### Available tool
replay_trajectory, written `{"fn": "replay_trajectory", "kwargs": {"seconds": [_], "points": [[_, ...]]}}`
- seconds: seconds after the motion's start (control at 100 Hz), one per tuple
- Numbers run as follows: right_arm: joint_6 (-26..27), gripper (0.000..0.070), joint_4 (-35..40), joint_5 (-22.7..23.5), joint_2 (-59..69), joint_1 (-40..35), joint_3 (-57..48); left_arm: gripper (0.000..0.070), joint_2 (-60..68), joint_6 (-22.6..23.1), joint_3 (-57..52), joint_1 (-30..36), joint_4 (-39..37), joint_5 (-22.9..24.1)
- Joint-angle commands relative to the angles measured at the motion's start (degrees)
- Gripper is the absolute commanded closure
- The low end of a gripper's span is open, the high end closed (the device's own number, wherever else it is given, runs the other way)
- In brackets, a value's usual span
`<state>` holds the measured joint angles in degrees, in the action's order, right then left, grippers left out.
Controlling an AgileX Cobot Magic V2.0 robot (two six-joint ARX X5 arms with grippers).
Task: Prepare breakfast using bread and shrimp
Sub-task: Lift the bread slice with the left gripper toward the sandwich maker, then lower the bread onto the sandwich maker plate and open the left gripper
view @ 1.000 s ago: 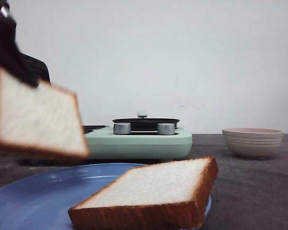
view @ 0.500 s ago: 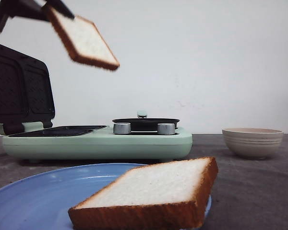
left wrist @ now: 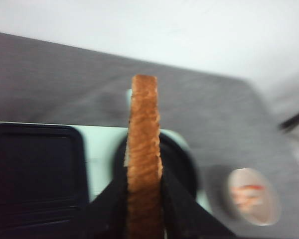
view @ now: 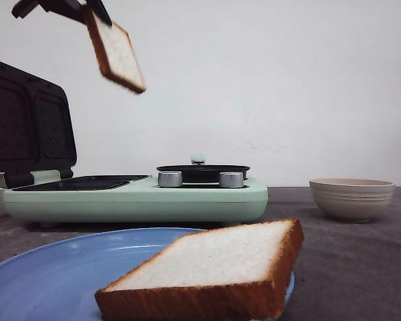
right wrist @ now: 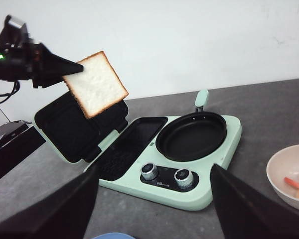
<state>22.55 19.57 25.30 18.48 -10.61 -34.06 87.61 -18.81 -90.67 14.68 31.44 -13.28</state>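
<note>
Now: your left gripper [view: 87, 12] clamps one bread slice [view: 117, 53] high over the open grill [view: 87, 182] | right gripper [right wrist: 154, 209] fingers apart, idle | second slice [view: 214, 261] near, on plate [view: 47, 274] | shrimp [right wrist: 296, 181] in bowl [view: 351, 198], right | next: you lower the bread flat onto the grill plate.

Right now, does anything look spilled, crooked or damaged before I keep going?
Nothing spilled or damaged. The left gripper holds one bread slice tilted in the air above the open sandwich maker. The second slice overhangs the blue plate edge.

Held bread slice [view: 118, 53] now tilted steeper in the left pincer [view: 93, 15], which shifted slightly right.
</note>
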Motion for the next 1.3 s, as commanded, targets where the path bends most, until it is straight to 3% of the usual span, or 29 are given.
{"fn": "replay_trajectory", "kwargs": {"seconds": [0.0, 0.24, 0.55, 0.73, 1.1, 1.29], "points": [[-0.79, 0.0261, -0.11, -0.13, 0.17, -0.24, -0.81, 0.0698, 2.78, 7.32, -3.10, 0.92, 1.79, 3.69], [-1.51, 0.0261, 0.42, -0.31, 0.17, -0.24, -0.81, 0.0698, 9.60, 19.26, -7.04, 4.28, 3.80, 18.32], [-2.67, 0.0260, 3.78, -1.79, 0.17, -0.24, -0.81, 0.0699, 16.06, 29.64, -7.19, 6.95, 0.57, 28.04], [-4.04, 0.0261, 5.22, -1.79, 0.17, -0.24, -0.81, 0.0699, 18.93, 40.87, -7.19, 8.87, -4.13, 35.47], [-5.42, 0.0261, 8.87, -1.77, 0.15, -0.26, -0.81, 0.0699, 24.44, 54.29, -7.19, 10.47, -12.33, 38.16], [-5.44, 0.0261, 9.84, -1.77, 0.15, -0.26, -0.81, 0.0699, 27.30, 55.10, -7.19, 10.38, -13.05, 39.41]]}}
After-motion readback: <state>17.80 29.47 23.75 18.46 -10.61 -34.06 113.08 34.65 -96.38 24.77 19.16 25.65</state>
